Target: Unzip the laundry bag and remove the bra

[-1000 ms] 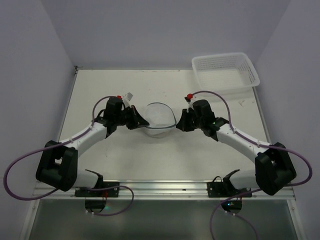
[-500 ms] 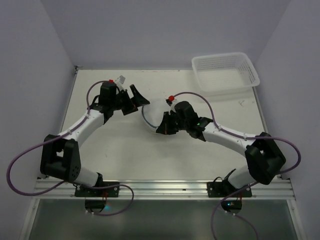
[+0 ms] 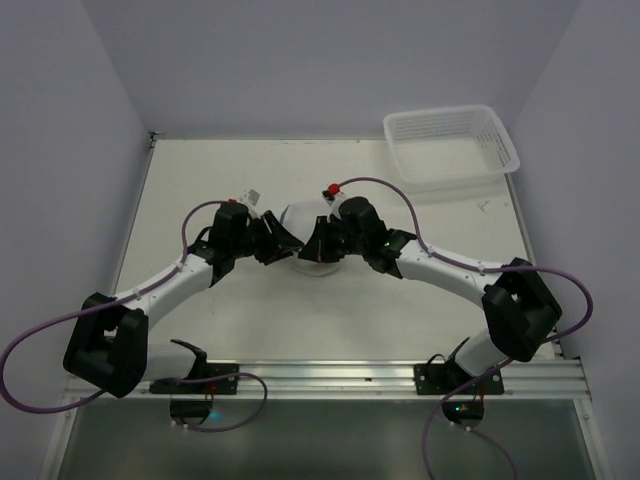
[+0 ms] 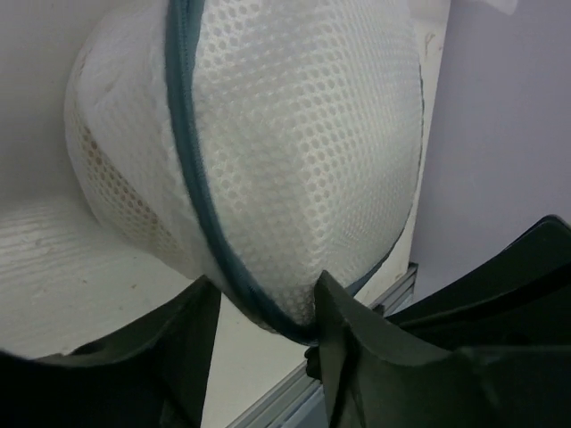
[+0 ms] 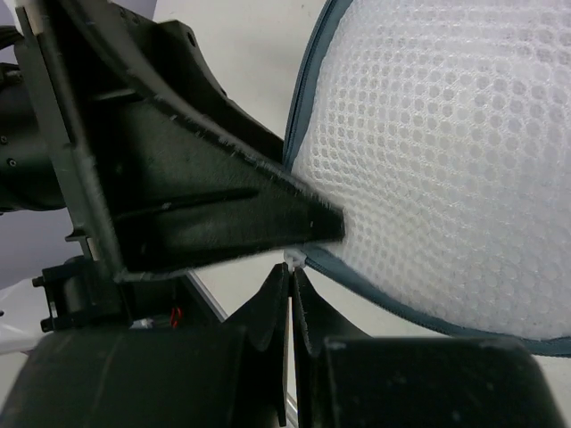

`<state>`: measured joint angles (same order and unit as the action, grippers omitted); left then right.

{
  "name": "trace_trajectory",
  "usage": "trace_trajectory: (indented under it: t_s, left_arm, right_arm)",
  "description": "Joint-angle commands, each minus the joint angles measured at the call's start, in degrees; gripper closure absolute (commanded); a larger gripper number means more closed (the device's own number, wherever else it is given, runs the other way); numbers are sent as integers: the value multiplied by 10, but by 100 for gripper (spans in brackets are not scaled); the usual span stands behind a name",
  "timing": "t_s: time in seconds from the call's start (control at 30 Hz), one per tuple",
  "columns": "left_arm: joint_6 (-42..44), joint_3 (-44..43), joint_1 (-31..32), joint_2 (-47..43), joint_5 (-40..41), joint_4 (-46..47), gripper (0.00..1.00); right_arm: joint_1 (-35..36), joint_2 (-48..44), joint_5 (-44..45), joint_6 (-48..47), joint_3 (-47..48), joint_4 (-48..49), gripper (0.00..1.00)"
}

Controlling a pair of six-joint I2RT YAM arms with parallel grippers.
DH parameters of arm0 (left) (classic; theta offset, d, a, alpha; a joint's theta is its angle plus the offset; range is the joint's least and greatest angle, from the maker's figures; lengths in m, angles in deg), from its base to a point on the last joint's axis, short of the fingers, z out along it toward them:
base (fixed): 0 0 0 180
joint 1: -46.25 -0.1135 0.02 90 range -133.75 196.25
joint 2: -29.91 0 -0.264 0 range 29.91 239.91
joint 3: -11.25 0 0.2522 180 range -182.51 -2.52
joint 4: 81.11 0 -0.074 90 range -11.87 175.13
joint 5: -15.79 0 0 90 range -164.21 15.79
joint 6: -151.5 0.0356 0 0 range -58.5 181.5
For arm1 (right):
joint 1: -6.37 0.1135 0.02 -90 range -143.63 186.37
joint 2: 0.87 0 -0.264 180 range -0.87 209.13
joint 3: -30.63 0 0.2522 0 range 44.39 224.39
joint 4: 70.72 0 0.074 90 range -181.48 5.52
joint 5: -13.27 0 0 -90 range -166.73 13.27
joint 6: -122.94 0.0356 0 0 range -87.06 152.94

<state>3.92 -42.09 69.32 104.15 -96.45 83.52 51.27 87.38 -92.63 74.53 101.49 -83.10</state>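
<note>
**Two end effectors crowd one small bag**

The laundry bag (image 3: 298,218) sits mid-counter, and its zipper (image 4: 190,169) is closed as far as I can see. The left end effector (image 4: 263,308) is still closing on the bag's rim. The right end effector (image 5: 291,278) has its fingers pressed together beside a pale tab (image 5: 295,258); gripped or not, I can't tell. If that tab is missed, I reckon the pull drags the whole bag, or the mesh slips free on the left. The two could also knock together. Cream counter (image 3: 400,300), lilac walls, a white basket (image 3: 452,145) at the far right corner.
</note>
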Motion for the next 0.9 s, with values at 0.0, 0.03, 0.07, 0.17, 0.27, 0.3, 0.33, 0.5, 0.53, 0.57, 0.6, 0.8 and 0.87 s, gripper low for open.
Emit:
trace_trajectory:
  t_s: [0.0,0.03,0.07,0.17,0.27,0.3,0.33,0.5,0.53,0.57,0.6,0.8,0.87]
  left_arm:
    - [-20,3,4,-4,33,51,55]
    - [-18,2,4,-5,35,50,65]
    - [-17,0,4,-6,38,49,75]
    - [2,-7,2,-11,49,28,100]
    - [23,-7,-7,-13,42,17,100]
    - [34,-5,-10,-17,30,-3,100]
    - [42,-3,-18,-18,23,-6,100]
    - [146,-24,-48,-11,-51,-51,100]
    - [166,-33,-57,-5,-61,-61,100]
    - [188,-43,-64,1,-69,-72,100]
    - [222,-66,-70,18,-81,-98,100]
    - [232,-160,-89,94,-90,-100,67]
    - [206,-188,-89,103,-96,-79,44]
  right_arm:
    - [6,-10,11,-1,15,15,100]
    - [6,-14,17,-4,12,10,100]
    - [6,-26,22,-15,0,3,100]
    - [0,-54,60,-47,-40,-12,100]
    - [-35,-97,77,-79,-86,-42,100]
    - [-49,-119,79,-90,-98,-52,100]
    - [-80,-130,84,-99,-108,-58,100]
    - [-176,-172,86,-163,-140,-94,100]
    - [-183,-174,88,-171,-135,-100,100]
    - [-183,-172,77,-188,-119,-107,100]
    - [-183,-168,69,-193,-110,-117,100]
    - [-145,-143,-14,-122,-101,-65,100]
    - [-121,-131,-24,-67,-104,-39,100]
